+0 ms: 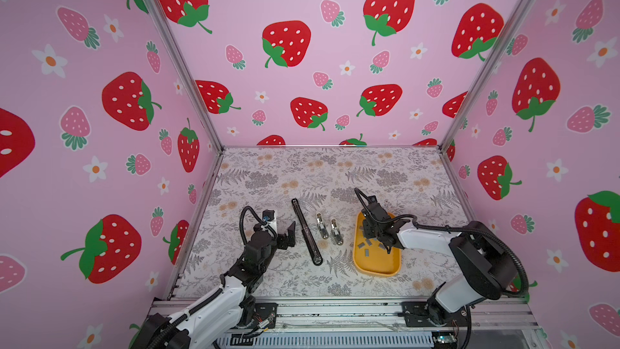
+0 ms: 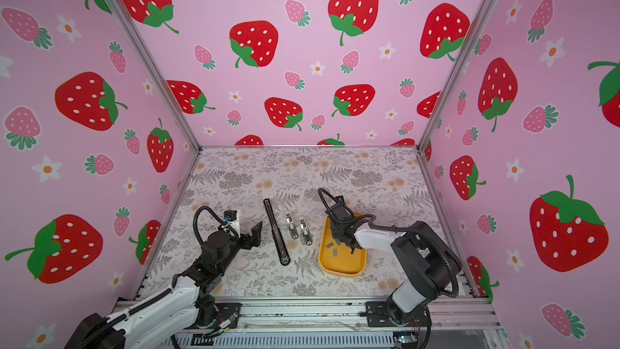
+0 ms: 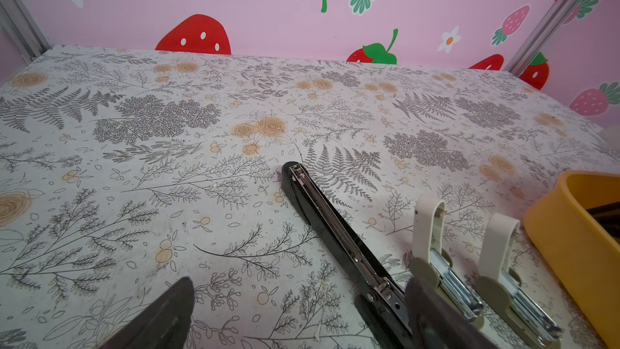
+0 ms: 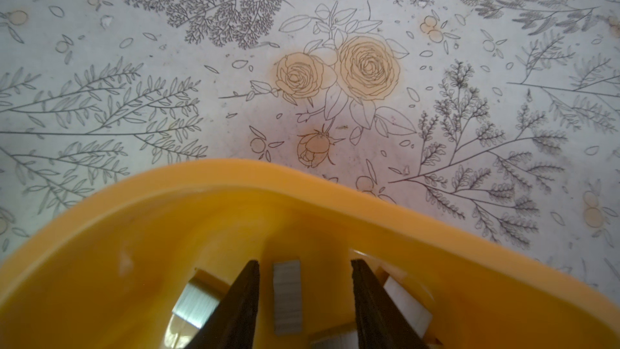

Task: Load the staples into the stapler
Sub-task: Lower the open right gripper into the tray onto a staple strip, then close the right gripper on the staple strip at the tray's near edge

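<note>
Right gripper (image 4: 304, 263) stood parted, I saw, astride staples (image 4: 287, 297) in the yellow tray (image 4: 235, 169) at bottom centre; my left gripper (image 3: 298, 282) gaped wide.

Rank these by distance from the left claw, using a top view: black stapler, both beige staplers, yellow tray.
1. The black stapler, just right of the left claw.
2. The left beige stapler, mid-table.
3. The right beige stapler, beside the yellow tray.
4. The yellow tray, farthest right.

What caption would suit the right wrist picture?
Open right gripper straddling a staple strip in the yellow tray.
</note>
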Robot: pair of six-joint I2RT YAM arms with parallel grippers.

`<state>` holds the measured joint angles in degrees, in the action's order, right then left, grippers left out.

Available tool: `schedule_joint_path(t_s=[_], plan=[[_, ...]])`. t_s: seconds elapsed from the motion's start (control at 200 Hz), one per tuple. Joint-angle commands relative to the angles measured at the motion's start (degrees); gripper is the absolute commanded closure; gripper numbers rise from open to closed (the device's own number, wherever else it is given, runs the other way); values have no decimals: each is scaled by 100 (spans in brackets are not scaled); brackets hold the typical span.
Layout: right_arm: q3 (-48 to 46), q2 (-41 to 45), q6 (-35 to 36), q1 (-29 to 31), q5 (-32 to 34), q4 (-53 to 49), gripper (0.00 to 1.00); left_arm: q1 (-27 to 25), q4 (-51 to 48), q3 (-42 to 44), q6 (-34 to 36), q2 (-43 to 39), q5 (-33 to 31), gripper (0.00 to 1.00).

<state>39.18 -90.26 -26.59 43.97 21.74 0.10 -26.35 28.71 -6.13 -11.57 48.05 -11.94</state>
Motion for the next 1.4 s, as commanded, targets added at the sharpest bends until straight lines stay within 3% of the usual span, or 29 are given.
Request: schedule_joint_path(t_s=[0.0,0.595,0.86,1.391], plan=[[-68,-18,154,-33,-48,122,52,17,153,-186,34,-15,-37,1],[19,-106,132,-33,-260,44,54,18,167,-237,41,108,-45,1],[161,-292,-1,-36,-119,-133,67,18,172,-234,41,115,-50,1],[172,-474,-237,-30,-122,-295,76,16,170,-244,41,121,-51,1]])
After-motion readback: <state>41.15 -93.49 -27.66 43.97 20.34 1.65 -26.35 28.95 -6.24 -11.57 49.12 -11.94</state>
